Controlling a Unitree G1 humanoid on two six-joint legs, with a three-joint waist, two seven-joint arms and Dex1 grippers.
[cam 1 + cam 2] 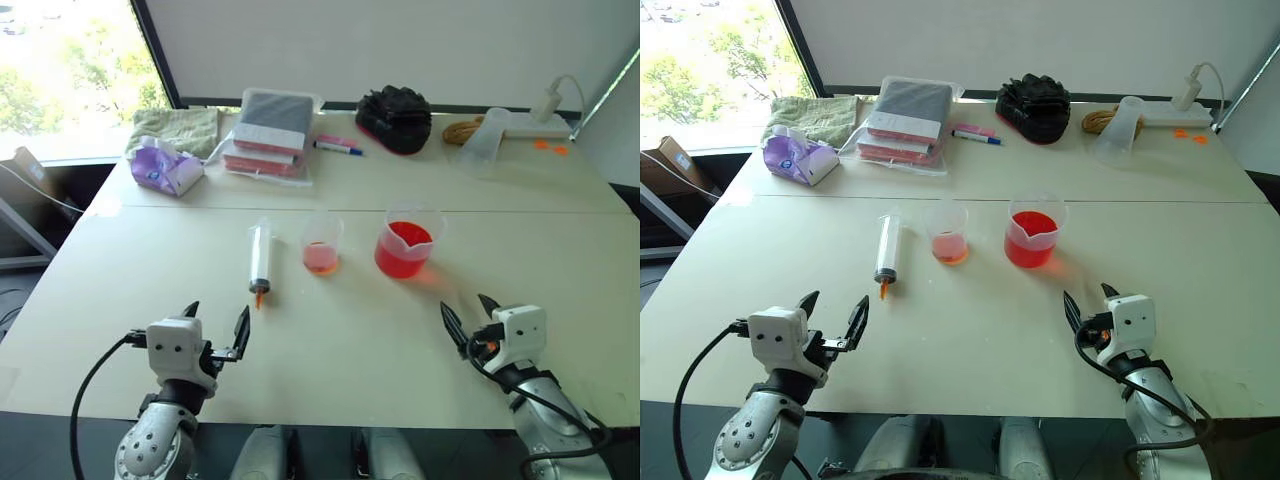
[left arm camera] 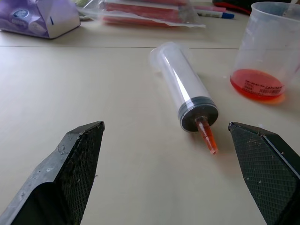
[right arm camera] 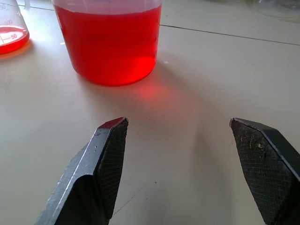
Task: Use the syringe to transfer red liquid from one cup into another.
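The syringe [image 1: 260,256] is seen lying on the surface [image 1: 330,340] beside two cups, both grippers spread wide, nothing held.

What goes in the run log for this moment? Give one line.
stage: pre-grasp | left gripper: open, empty | right gripper: open, empty | syringe: lying on table | spouted beaker: red liquid
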